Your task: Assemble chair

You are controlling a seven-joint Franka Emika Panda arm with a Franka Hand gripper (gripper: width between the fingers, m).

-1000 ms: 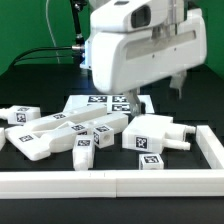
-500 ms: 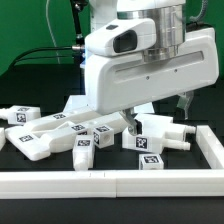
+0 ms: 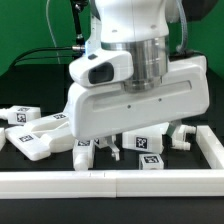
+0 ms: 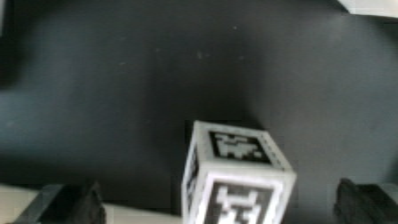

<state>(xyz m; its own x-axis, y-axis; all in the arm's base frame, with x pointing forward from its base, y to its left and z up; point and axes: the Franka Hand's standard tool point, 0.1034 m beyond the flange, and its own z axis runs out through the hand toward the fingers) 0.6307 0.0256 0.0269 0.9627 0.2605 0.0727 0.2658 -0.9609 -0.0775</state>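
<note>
Wrist view: shows one small tagged block [image 4: 237, 172] standing on the dark table [image 4: 160, 80] between the two fingers [image 4: 68, 202] of the gripper [image 4: 217, 200]; spread wide, clamped on nothing, touching the block on neither side. Exterior view: shows the gripper low over the loose chair parts [image 3: 35, 140], all lying unjoined just behind the border rail [image 3: 110, 182], with a larger tagged block [image 3: 150, 147] near the rail toward the exterior view's right. The small tagged cube just behind the rail, in front of the larger block, is the one between the fingers. Step in hand, by judgement: picking up the small block, with the assembly barely begun. Before closing, check centring; appears to sit slightly nearer one finger and turned somewhat against the line of the jaws. Rotate the wrist to set the fingers square against two flat opposite sides, not against corners. Lower to bring the fingers level with the middle of those sides, stopping short of the table. Close slowly; expect hard, smooth plastic to slip or twist if caught on an edge. Lift straight up, away from the rail, to avoid dragging neighbouring parts. Confirm a firm, level hold before carrying anywhere.
</note>
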